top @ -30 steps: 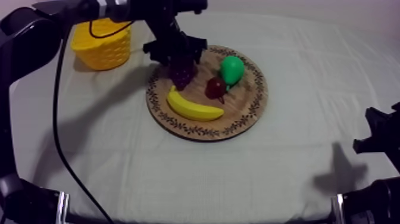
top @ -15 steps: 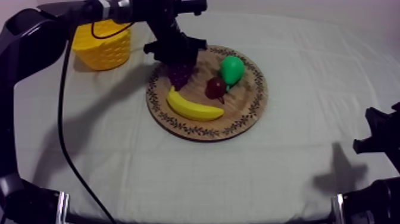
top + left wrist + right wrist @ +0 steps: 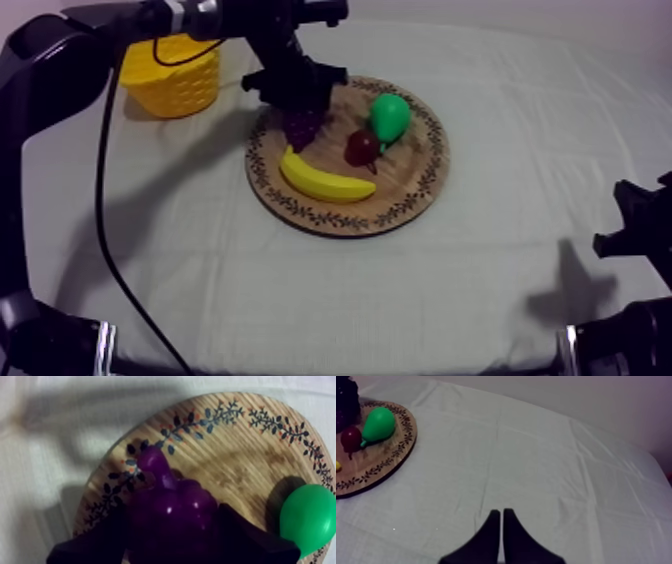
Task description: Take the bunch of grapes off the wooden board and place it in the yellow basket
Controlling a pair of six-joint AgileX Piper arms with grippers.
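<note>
Upper centre of the top view: left jaws clasp the bunch of grapes (image 3: 304, 126) at the wooden board (image 3: 412, 190) rim. Right jaws are pressed together over the table (image 3: 546, 466).

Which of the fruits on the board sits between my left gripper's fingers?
The purple bunch of grapes, the left gripper shut on it at the board's rim. The banana, small red fruit and green pear lie free of it.
</note>
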